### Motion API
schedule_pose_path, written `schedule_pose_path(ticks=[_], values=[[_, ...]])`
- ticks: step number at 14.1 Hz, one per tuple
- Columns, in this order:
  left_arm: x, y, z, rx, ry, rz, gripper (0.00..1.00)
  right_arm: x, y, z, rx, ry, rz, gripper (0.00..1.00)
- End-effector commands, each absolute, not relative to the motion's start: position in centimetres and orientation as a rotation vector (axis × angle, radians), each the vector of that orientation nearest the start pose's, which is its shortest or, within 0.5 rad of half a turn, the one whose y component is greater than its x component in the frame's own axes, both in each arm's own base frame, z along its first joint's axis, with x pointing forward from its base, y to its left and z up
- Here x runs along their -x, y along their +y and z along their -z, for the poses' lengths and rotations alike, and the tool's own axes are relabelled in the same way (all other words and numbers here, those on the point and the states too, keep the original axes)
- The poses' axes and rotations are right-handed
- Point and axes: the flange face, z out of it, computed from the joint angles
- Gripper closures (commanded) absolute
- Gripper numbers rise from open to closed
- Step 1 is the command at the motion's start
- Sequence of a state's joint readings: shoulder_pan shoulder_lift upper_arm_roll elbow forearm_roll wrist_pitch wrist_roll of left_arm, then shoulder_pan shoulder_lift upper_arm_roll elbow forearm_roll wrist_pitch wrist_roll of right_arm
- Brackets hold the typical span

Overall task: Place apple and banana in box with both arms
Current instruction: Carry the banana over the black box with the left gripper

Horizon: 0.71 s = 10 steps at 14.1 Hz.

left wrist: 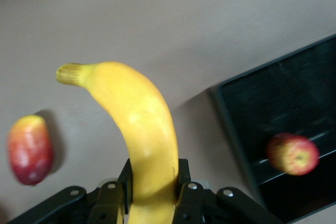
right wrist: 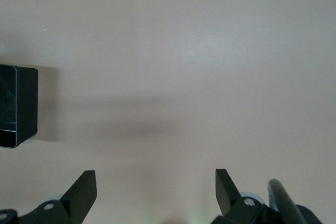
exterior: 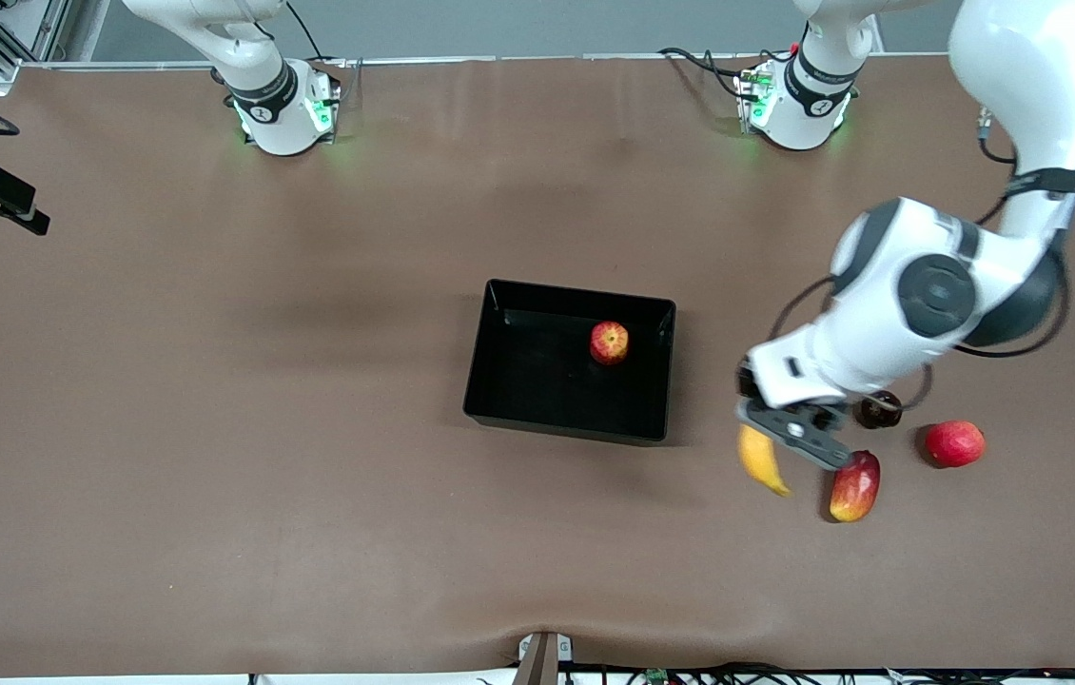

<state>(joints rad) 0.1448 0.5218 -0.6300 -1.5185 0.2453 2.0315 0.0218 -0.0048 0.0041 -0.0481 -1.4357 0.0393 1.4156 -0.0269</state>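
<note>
The apple point(exterior: 609, 342), red with yellow patches, lies in the black box point(exterior: 537, 381) at mid-table. In the left wrist view the apple point(left wrist: 293, 154) rests on the floor of the box point(left wrist: 231, 114). My left gripper point(exterior: 790, 428) is shut on the yellow banana point(exterior: 761, 459), over the table just off the box's end toward the left arm. Its fingers point(left wrist: 184, 177) clamp the banana point(left wrist: 136, 114) partway along, stem end pointing away from the hand. My right gripper point(right wrist: 156, 179) is open over bare table with nothing between its fingers, and one corner of the box point(right wrist: 16, 106) shows nearby.
A red-yellow mango-like fruit point(exterior: 854, 485) lies right beside the held banana and also shows in the left wrist view point(left wrist: 30, 149). A round red fruit point(exterior: 954, 443) and a small dark fruit point(exterior: 880, 409) lie close by, toward the left arm's end.
</note>
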Motion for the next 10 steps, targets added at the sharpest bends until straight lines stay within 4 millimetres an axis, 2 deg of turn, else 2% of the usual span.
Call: schedule_pose_path(ticks=[1, 3, 4, 6, 10], values=[[-61.6, -30.4, -41.4, 3.135, 0.768, 0.131, 1.00, -53.8, -2.6, -67.3, 3.086, 0.035, -0.022, 0.00], [-59.3, -35.3, -40.4, 3.171, 0.700, 0.132, 1.00, -53.8, -2.7, -67.3, 3.084, 0.040, -0.022, 0.00], [-58.3, -37.2, -40.1, 3.170, 0.681, 0.140, 1.00, -53.8, -2.7, -67.3, 3.084, 0.037, -0.022, 0.00], [-56.3, -40.4, -39.5, 3.162, 0.648, 0.138, 1.00, -53.8, -2.7, -67.2, 3.084, 0.038, -0.024, 0.00], [-53.0, -46.1, -35.7, 3.148, 0.595, 0.167, 1.00, -53.9, -2.7, -67.1, 3.084, 0.040, -0.027, 0.00]])
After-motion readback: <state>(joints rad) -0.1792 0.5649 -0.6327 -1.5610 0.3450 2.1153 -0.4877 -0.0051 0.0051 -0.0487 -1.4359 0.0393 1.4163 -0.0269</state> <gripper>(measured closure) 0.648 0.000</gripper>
